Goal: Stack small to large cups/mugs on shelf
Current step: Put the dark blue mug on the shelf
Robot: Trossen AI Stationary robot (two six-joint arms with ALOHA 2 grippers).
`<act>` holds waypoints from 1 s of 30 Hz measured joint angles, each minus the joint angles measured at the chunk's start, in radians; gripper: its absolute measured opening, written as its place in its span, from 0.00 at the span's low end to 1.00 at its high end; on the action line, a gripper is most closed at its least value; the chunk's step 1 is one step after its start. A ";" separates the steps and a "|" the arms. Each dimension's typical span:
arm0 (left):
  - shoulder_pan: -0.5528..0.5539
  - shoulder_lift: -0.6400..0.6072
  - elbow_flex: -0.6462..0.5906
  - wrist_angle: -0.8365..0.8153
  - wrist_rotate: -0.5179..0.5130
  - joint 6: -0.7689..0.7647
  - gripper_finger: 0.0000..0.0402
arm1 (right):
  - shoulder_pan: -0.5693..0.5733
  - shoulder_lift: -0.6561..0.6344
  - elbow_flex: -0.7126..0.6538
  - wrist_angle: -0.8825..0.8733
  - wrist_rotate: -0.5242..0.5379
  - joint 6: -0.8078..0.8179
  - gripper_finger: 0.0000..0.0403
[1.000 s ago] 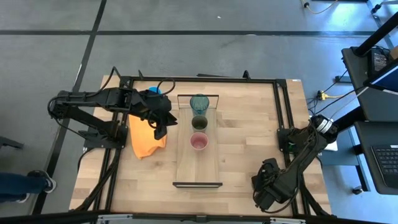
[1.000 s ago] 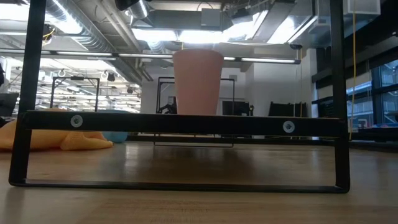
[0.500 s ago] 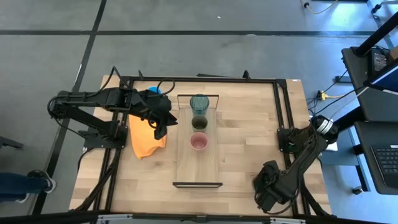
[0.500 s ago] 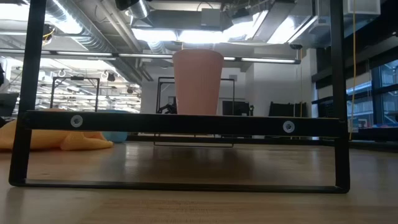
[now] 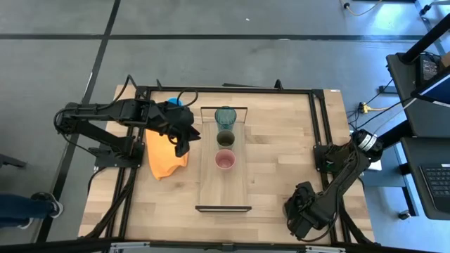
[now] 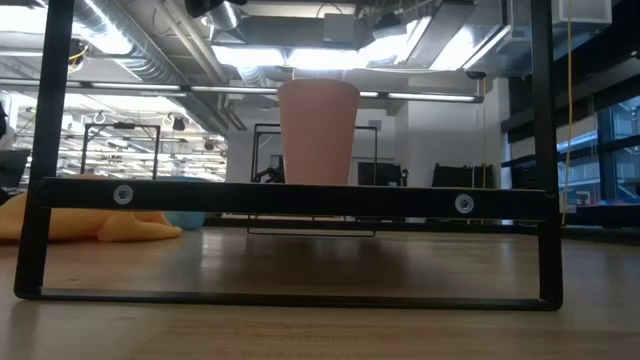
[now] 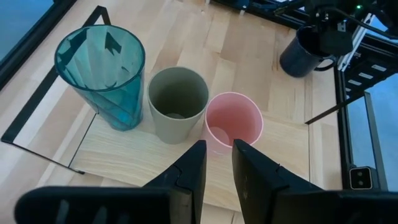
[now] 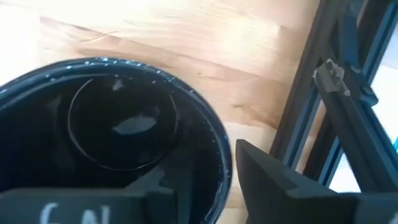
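The right gripper (image 5: 301,214) is crouching low at the counter's (image 5: 281,169) near right corner, jaws straddling the black mug's (image 8: 106,155) rim. The left gripper (image 7: 217,163) is hovering beside the shelf (image 5: 223,186), jaws nearly closed and empty, facing the teal tumbler (image 7: 102,74), olive cup (image 7: 177,102) and pink cup (image 7: 231,121).

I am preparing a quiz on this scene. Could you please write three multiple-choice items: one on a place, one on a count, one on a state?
1. Where is the orange cloth?
A. On the shelf
B. On the table left of the shelf
C. On the floor

2. How many cups stand on the shelf?
A. Three
B. Five
C. One

3. What is the right gripper doing?
A. Hanging empty
B. Holding the cloth
C. Straddling the black mug rim

Key: B, high view; A, teal tumbler, olive cup, pink cup; C, right wrist view.
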 joint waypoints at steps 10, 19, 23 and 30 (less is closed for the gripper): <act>0.012 0.000 0.000 0.000 0.000 -0.001 0.18 | 0.000 0.000 0.000 0.006 0.000 -0.005 0.15; 0.012 0.000 0.000 0.000 0.000 -0.001 0.18 | -0.001 -0.005 0.002 0.007 0.004 -0.005 0.12; 0.012 0.000 0.000 0.000 0.000 -0.001 0.18 | -0.006 -0.004 0.002 0.004 0.000 -0.006 0.12; 0.012 0.000 0.000 0.000 0.000 -0.001 0.18 | -0.029 -0.007 0.002 0.003 0.001 -0.006 0.10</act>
